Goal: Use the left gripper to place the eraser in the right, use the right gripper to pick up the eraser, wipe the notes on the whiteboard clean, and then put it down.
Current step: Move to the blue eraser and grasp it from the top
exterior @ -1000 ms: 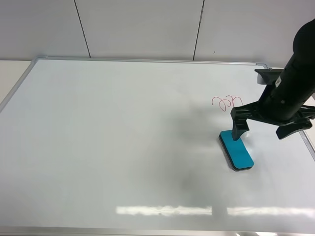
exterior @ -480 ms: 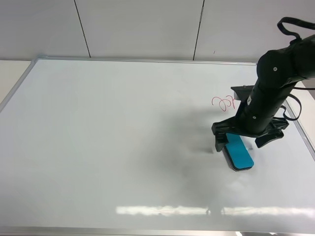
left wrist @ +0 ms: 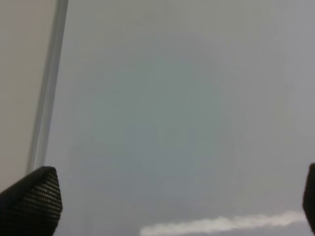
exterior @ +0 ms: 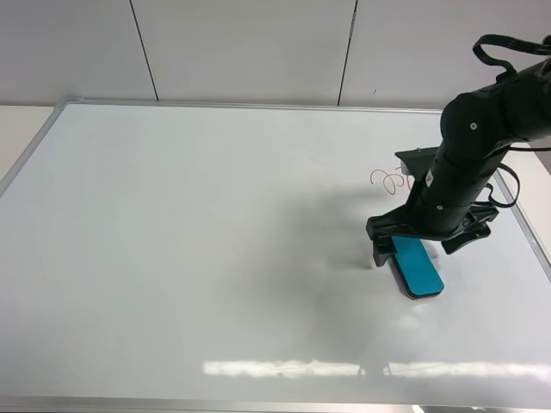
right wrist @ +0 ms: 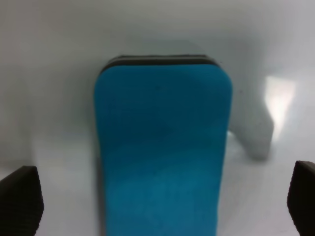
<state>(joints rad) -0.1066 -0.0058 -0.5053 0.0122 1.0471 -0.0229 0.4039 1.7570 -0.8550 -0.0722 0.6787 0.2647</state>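
Observation:
The teal-blue eraser (exterior: 419, 270) lies flat on the whiteboard (exterior: 215, 224) at the right, below the red notes (exterior: 390, 179). My right gripper (exterior: 418, 247) is open and low over the eraser's far end, with one finger on each side of it. In the right wrist view the eraser (right wrist: 162, 147) lies between the two fingertips (right wrist: 19, 199) of the right gripper (right wrist: 161, 204), and its dark felt edge shows. The arm hides part of the notes. My left gripper (left wrist: 170, 206) is open and empty over bare board; it is out of the exterior view.
The whiteboard's silver frame (exterior: 258, 106) runs along the back, and its left rail shows in the left wrist view (left wrist: 48, 88). The right frame edge (exterior: 535, 245) is close to the right arm. Cream tabletop (exterior: 21, 125) lies beyond the left corner.
My right arm has swung left and down from beside the eraser to over it. Its open fingers now straddle the eraser's far end. The eraser has not moved.

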